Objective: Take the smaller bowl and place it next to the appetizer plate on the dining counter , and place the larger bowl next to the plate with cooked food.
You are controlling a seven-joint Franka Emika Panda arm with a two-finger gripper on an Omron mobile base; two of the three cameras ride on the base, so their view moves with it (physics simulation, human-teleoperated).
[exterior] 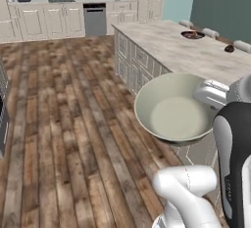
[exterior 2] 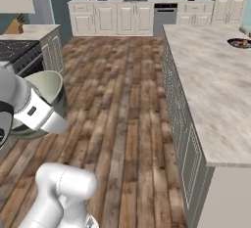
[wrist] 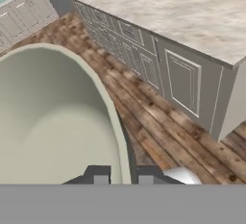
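Left base view shows a small dark brown object and the dark plate (exterior: 192,34) at the far side of the dining counter (exterior: 196,51); right base view catches the dark plate alone. The arm is raised beside the counter's near end, over the wood floor (exterior: 63,124). The gripper (wrist: 123,176) pinches the big bowl's (exterior: 176,109) rim, fingers (wrist: 101,176) nearly closed on it.

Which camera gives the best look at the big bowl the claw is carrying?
The left base view: the larger bowl shows whole there, with its full rim and pale inside. The right base view shows the bowl partly hidden behind the arm. The hand view shows its inside and rim up close, cropped, with the claw pinching the rim.
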